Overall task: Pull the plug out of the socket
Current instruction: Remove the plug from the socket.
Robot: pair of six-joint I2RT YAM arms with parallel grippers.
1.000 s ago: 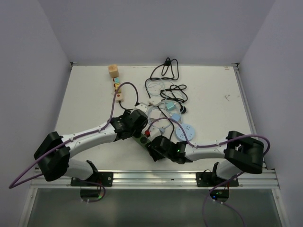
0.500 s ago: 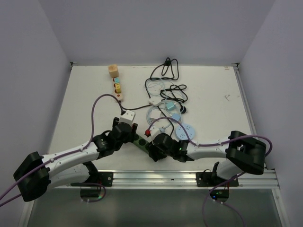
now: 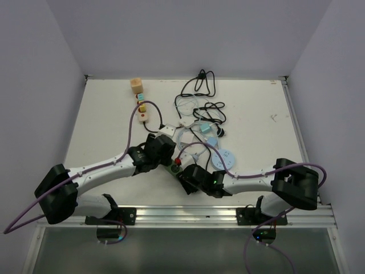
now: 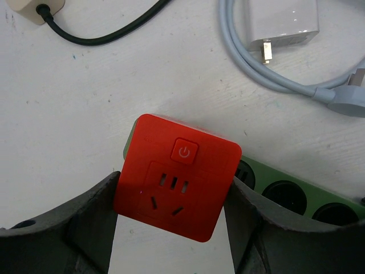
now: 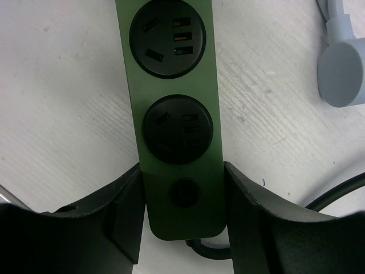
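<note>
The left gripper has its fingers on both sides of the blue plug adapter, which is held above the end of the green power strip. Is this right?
Not quite: the plug adapter is red, not blue, as the left wrist view shows. The rest holds: the left gripper has a finger on each side of it, and it is held above the end of the green power strip.

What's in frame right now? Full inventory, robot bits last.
green power strip: 1, green, near centre, between both grippers
red plug adapter: 1, red, held above the strip's far end
beige power strip: 1, beige, far left
wooden block: 1, tan, far left corner
black cables: a tangle, far centre
white charger: 1, white, with grey cable
round blue socket: 1, light blue, right of centre
left gripper: jaws flank the red adapter
right gripper: jaws closed on the green strip's end
</note>
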